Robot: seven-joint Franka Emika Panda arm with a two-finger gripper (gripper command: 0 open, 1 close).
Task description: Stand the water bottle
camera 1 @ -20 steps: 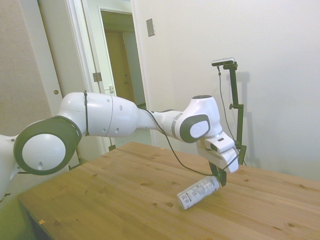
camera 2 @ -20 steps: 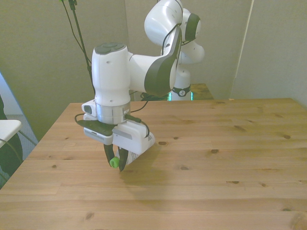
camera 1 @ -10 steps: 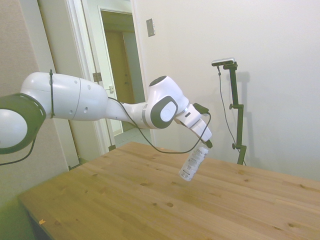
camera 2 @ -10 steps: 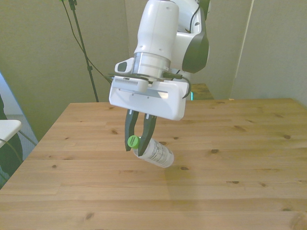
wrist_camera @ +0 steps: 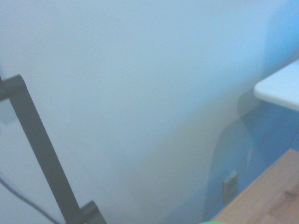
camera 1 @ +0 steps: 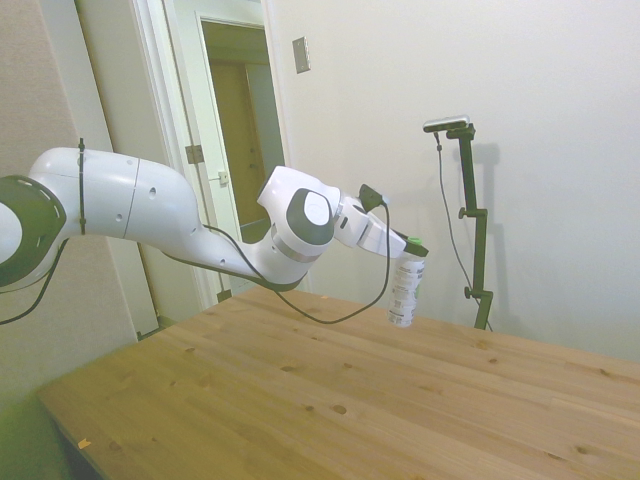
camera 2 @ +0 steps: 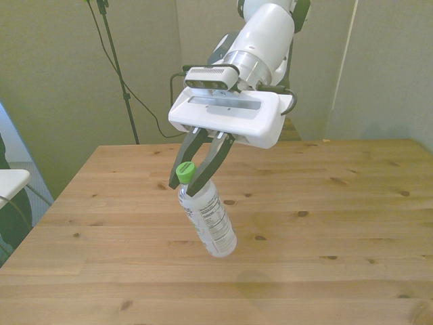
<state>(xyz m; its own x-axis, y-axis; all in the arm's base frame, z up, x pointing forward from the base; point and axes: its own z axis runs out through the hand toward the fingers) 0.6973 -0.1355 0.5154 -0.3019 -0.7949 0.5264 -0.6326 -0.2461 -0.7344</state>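
Side view: the water bottle (camera 1: 404,291) hangs in the air right of the frame's centre, green cap up, body close to upright, its base well clear of the surface (camera 1: 300,400).
Front view: the same bottle (camera 2: 206,217) sits at the frame's centre, leaning, with its base swung toward the lower right and its shadow on the wood below it.
Tool: the tool (camera 2: 196,168) is clenched on the bottle at the neck, just under the green cap (camera 2: 185,173), one dark finger on each side of it.
Arm: the white arm (camera 1: 200,220) reaches in from the left of the side view, the wrist held nearly level.
Wrist view: mostly a pale wall, blurred, with a corner of wood at the lower right and a sliver of green at the bottom edge, likely the cap.
Done: the bottle is picked up and turned cap-up.
Left: lower it until the base meets the wood, level out the lean that the front view shows, let go, and withdraw without tipping it.
Progress: judged about halfway.
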